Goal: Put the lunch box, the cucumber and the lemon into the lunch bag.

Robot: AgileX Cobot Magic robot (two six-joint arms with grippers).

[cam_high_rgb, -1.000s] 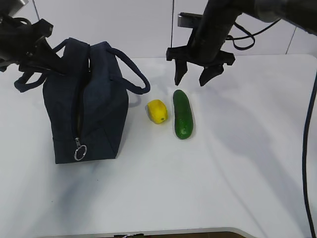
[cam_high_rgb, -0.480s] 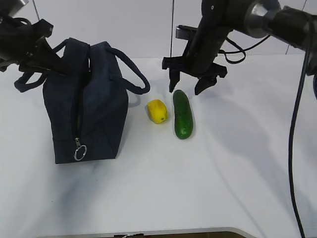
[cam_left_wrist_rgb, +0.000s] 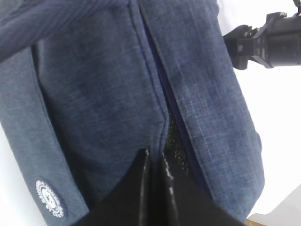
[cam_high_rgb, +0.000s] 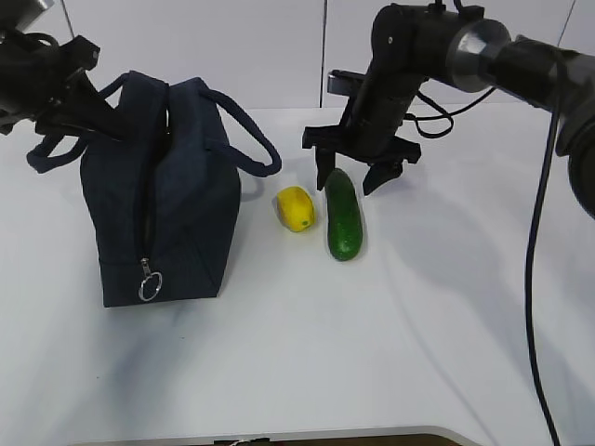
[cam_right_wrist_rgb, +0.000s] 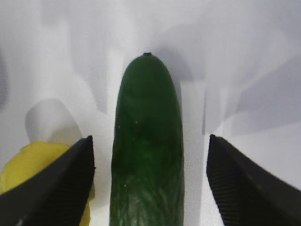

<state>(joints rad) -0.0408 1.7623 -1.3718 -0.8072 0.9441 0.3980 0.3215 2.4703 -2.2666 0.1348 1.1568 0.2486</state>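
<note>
Exterior view shows the lunch bag (cam_high_rgb: pixel 158 200) standing on the white table (cam_high_rgb: pixel 418 325), left of centre, its zipper seam facing the camera with the silver ring pull (cam_high_rgb: pixel 151 284) low near the base. Nothing inside the bag can be made out from here. Its 2 loop handles (cam_high_rgb: pixel 244 133) flop outward, one to each side. The lemon (cam_high_rgb: pixel 296 208) lies on the table just right of the bag, and the cucumber (cam_high_rgb: pixel 342 213) lies just beside the lemon, lengthwise toward the camera. The lunch box appears in none of the 3 views.

The right gripper (cam_high_rgb: pixel 354 174) hangs over the cucumber's far end, jaws spread wide, 1 finger on each side of it and neither touching. The left gripper (cam_high_rgb: pixel 72 98) is at the bag's upper left edge (the contact itself is hard to read from this angle).

Left wrist view adds the detail: the left gripper's fingers (cam_left_wrist_rgb: pixel 141 188) are pressed together against the navy fabric beside the partly parted zipper, where a dark mesh lining (cam_left_wrist_rgb: pixel 175 141) shows, and a round white logo patch (cam_left_wrist_rgb: pixel 49 198) sits on the bag's side.

Right wrist view shows the cucumber between the 2 open fingers (cam_right_wrist_rgb: pixel 66 183), the lemon partly hidden behind the left-hand one.
</note>
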